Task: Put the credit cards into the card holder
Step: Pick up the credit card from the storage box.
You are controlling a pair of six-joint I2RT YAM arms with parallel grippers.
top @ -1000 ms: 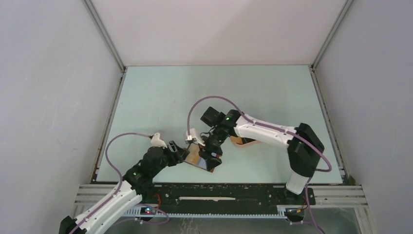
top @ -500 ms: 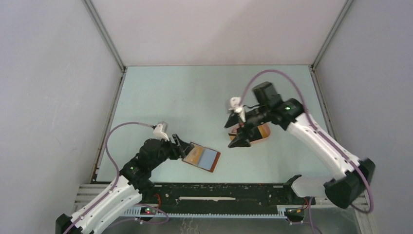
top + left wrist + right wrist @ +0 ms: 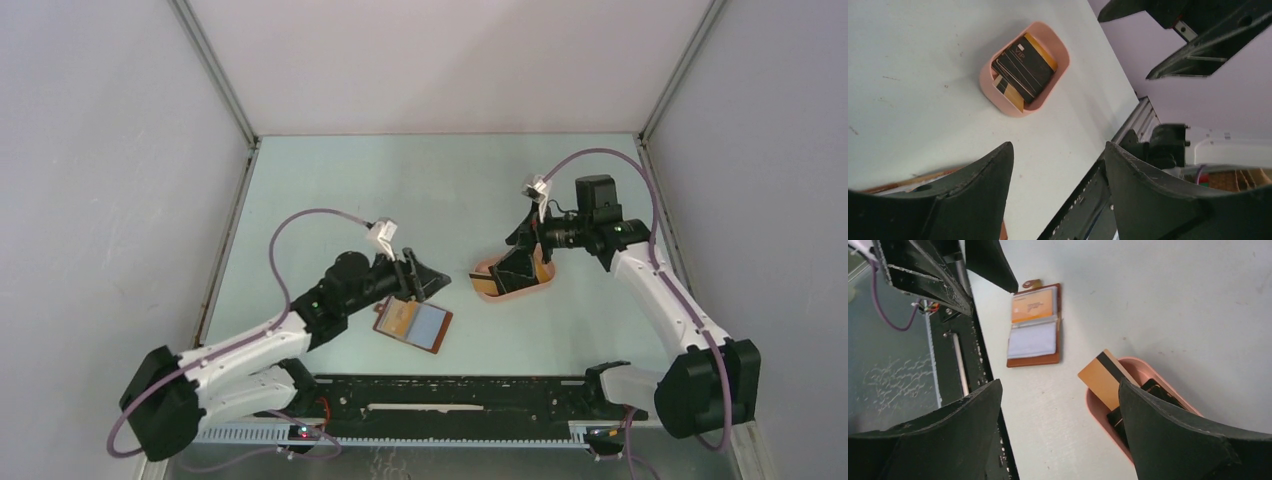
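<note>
The card holder [image 3: 414, 325] lies open and flat near the table's front, an orange card in one pocket [image 3: 1033, 305] and the grey-blue pocket [image 3: 1031, 340] bare. More credit cards sit in the pink tray [image 3: 541, 286]: black ones [image 3: 1024, 66] stacked, a tan one [image 3: 1103, 380] leaning over the rim. My left gripper [image 3: 432, 280] hovers open just behind the holder, holding nothing [image 3: 1058, 150]. My right gripper [image 3: 502, 272] hangs open over the tray's left end, empty [image 3: 1060, 390].
The pink tray's rim [image 3: 988, 86] stands right of the holder with a strip of bare table between. The black front rail [image 3: 450, 395] runs along the near edge. Grey walls close in both sides and the back.
The right arm swung from the holder back to the tray and opened wider. The left gripper came off the holder's edge and moved back and right; the holder stays flat.
</note>
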